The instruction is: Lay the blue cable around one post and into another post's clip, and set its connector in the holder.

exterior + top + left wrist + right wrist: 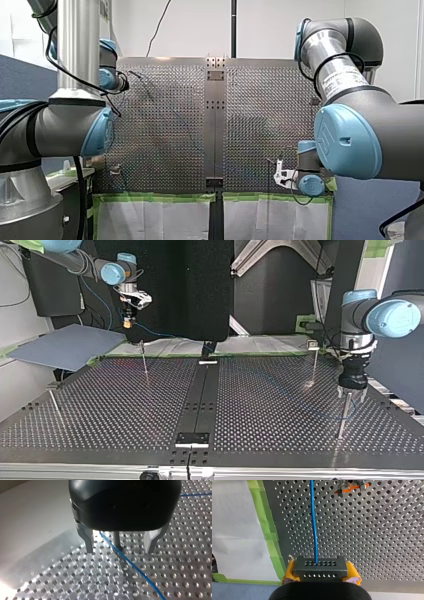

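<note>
Robotics lab: perforated table [100, 410], my left arm [390, 315], my right arm [112, 272].

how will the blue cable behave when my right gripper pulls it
Probably floppy: the blue cable is thin and bends slightly leaving the connector held in my right gripper. Likely light, being so thin. It may slide along the thin metal post beside it rather than snag.

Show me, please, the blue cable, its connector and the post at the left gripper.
blue cable [313, 517], right wrist view, middle of its straight run.
connector [320, 569], right wrist view, its black face.
post [116, 540], left wrist view, its shaft.
</note>
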Motion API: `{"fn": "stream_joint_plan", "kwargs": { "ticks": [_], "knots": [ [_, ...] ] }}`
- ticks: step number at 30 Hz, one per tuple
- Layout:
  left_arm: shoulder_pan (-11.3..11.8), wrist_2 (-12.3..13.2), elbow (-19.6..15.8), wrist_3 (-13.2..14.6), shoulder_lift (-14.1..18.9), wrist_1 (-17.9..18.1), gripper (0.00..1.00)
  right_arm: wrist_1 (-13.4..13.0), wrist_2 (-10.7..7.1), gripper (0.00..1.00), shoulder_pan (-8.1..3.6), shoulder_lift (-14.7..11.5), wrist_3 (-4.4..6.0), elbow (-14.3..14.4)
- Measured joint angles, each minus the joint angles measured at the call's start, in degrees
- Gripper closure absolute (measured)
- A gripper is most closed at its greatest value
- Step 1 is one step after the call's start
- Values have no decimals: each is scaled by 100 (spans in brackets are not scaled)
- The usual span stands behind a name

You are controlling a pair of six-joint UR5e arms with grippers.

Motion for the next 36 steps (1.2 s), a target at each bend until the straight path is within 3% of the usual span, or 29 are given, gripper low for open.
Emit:
{"fn": "stream_joint_plan", "kwargs": {
  "ticks": [8, 16, 22, 36],
  "knots": [
    [56, -44, -239, 149, 435, -143, 0, 8, 0, 100, 7, 0, -7, 0],
    [133, -339, -261, 573, 886, -568, 0, 10, 0, 100, 17, -1, -1, 0],
    [187, -377, -208, 908, 1199, -901, 0, -18, 0, 100, 17, 0, 1, 1],
    [154, -327, 90, 1613, 1278, -1606, 0, -44, -19, 100, 18, -1, 1, -4]
  ]
}}
